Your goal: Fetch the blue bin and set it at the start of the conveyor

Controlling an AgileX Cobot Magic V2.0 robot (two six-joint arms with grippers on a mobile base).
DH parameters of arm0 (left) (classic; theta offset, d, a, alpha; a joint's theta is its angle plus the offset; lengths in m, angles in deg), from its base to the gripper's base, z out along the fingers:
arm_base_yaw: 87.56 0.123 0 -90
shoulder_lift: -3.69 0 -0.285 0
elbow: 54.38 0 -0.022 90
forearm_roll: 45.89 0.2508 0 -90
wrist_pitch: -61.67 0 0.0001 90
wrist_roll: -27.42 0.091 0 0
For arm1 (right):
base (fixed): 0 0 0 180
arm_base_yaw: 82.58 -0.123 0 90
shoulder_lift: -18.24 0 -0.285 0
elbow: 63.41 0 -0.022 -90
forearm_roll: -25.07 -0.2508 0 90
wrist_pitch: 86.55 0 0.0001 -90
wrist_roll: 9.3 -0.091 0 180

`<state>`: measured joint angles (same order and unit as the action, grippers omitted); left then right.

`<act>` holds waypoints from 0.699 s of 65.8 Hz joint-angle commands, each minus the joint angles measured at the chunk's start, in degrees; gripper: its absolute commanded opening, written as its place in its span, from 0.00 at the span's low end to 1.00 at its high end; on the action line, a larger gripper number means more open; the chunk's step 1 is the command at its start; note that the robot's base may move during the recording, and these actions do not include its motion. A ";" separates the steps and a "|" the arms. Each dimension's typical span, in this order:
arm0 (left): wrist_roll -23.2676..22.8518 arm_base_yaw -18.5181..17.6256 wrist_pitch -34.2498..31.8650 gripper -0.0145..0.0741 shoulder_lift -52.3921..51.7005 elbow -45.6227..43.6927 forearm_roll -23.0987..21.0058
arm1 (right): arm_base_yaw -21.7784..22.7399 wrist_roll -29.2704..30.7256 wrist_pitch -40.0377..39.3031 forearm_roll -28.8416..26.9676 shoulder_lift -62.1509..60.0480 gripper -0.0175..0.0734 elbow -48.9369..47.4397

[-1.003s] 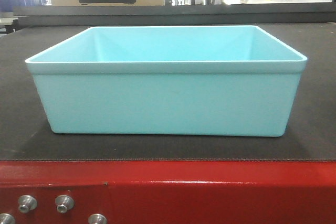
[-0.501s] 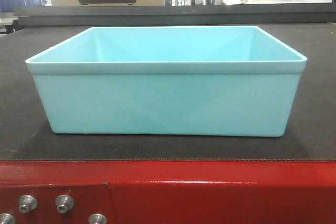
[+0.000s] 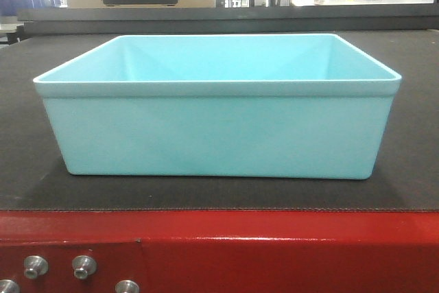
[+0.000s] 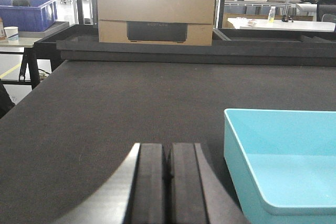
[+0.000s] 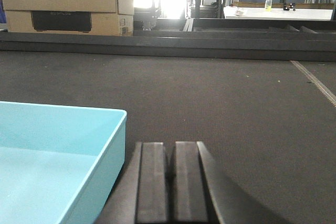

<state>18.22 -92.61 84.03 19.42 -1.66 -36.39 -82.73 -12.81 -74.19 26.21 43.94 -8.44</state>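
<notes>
Already the blue bin [image 3: 218, 111] sits upright and empty on the conveyor start [image 3: 27, 142], its near wall just behind the red frame [image 3: 274, 245] with its silver bolt heads [image 3: 36, 265]. Judging from how it lies, the placing looks done; what remains, if anything, is to draw the arms clear.

Seen from the left wrist view, the left gripper [image 4: 168, 182] is clenched, pads pressed together with nothing between them, and it stands just beside the bin's left wall, apart from it. In the right wrist view the right gripper [image 5: 171, 182] is likewise closed on nothing, just beside the bin's right wall; whether it brushes the wall cannot be told from this angle.

Around the bin the belt is bare dark fabric on both sides and runs well back to a black rail [image 4: 184, 53]. Beyond that rail stands a cardboard box [image 4: 156, 14], well apart from the bin. To the bin's far left, off the belt, a dark blue crate [image 4: 29, 15] rests on a side surface. A pale stitched seam [image 5: 315, 80] marks the belt far to the bin's right. Each arm has open room outward and backward; the bin's thin rim is the one edge to avoid catching.
</notes>
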 commanded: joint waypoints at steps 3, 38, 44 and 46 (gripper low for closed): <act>0.10 0.14 -1.15 0.04 -0.25 0.11 0.14 | 0.38 0.31 -1.24 0.59 -0.44 0.01 0.00; 7.32 5.25 -2.53 0.04 -3.85 5.11 -7.24 | 0.38 0.31 -1.24 0.59 -0.44 0.01 0.00; 10.57 8.01 -7.00 0.04 -6.32 9.82 -9.84 | 0.38 0.31 -1.24 0.59 -0.44 0.01 0.00; 10.71 8.96 -9.32 0.04 -7.27 12.06 -9.95 | 0.38 0.31 -1.24 0.59 -0.44 0.01 0.00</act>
<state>26.31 -85.71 80.06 14.31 6.35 -44.26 -82.73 -12.81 -74.19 26.21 43.94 -8.44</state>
